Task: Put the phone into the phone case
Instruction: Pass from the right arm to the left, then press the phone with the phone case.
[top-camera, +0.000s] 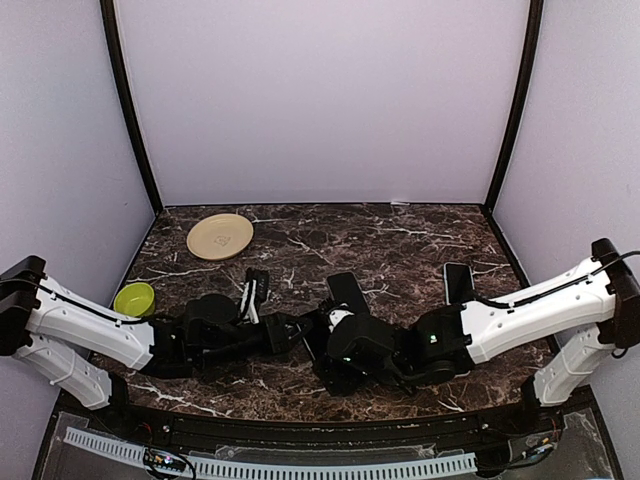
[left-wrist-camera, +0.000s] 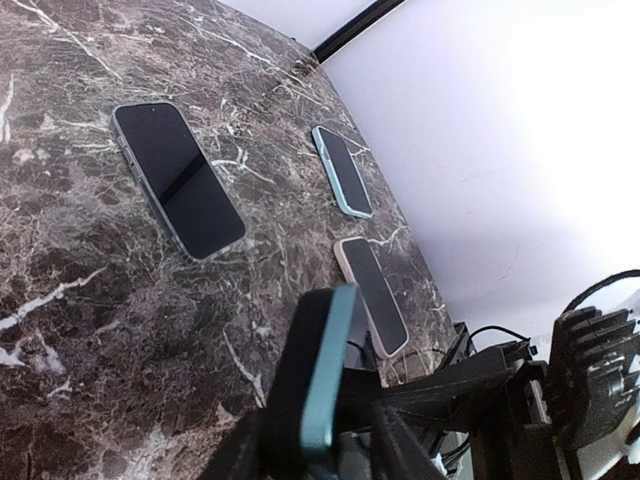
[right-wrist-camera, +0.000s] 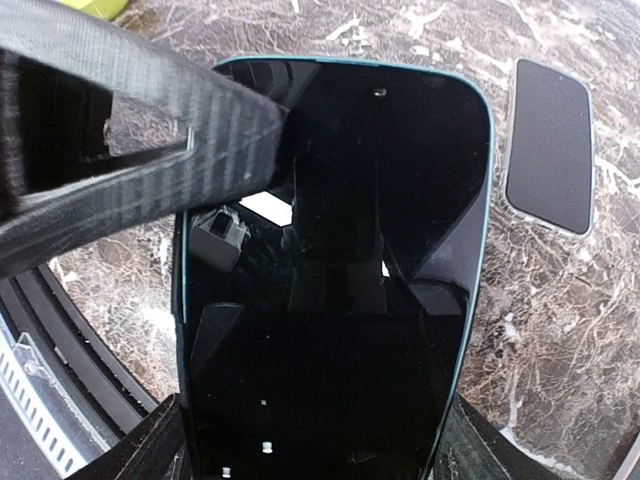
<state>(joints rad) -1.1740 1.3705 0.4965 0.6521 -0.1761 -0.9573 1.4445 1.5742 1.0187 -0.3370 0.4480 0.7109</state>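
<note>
The right gripper (right-wrist-camera: 318, 445) is clasping the phone (right-wrist-camera: 330, 290) across its width, above the marble table (right-wrist-camera: 560, 300). Only the bases of its fingers are showing, and the phone's lower end is being cut off. The left gripper (left-wrist-camera: 320, 440) is straddling the phone's thin, teal-rimmed edge, one finger (right-wrist-camera: 130, 150) covering a corner; whether it is actually pinching, I cannot tell.

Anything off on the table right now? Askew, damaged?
Nothing damaged or spilled. Only the teal-rimmed black phone is off the marble table, held by the right gripper, with the left gripper's fingers around its edge; the other phones lie flat.
</note>
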